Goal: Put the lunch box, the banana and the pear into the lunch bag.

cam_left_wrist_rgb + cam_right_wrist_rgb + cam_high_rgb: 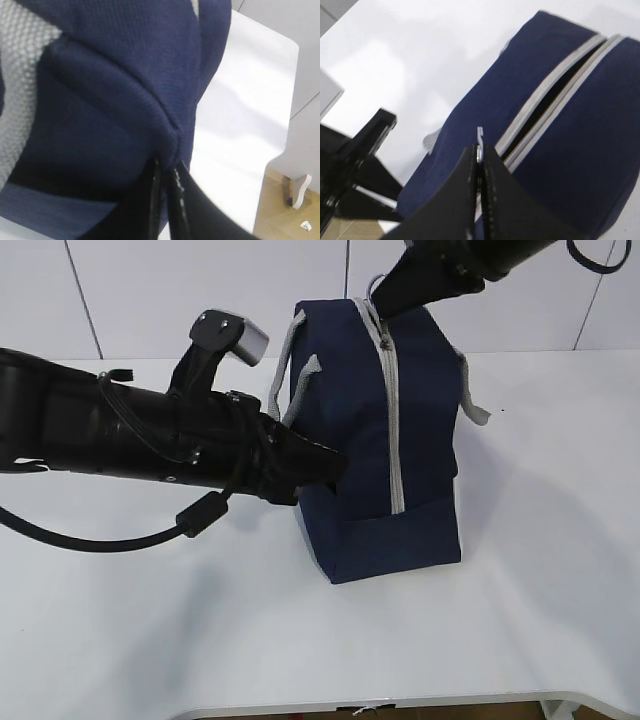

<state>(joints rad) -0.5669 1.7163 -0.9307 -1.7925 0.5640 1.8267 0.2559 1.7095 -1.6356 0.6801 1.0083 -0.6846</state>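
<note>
The navy-blue lunch bag (420,440) stands on the table, its grey zipper (390,390) running over the top and down the front. My left gripper (335,468) is shut, pinching a fold of the bag's fabric (115,85) at its lower left side; the fingertips (156,170) bite into the fold. My right gripper (385,305) is at the bag's top back end, shut on the metal zipper pull (480,136). In the right wrist view the zipper (555,95) gapes slightly, dark inside. The lunch box, banana and pear are out of view.
Grey webbing handles (290,370) hang at the bag's sides. The white table (520,620) ends in a front edge near the bottom of the exterior view. The left wrist view shows the table's corner (280,100) with wooden floor beyond. My black left arm is left of the bag.
</note>
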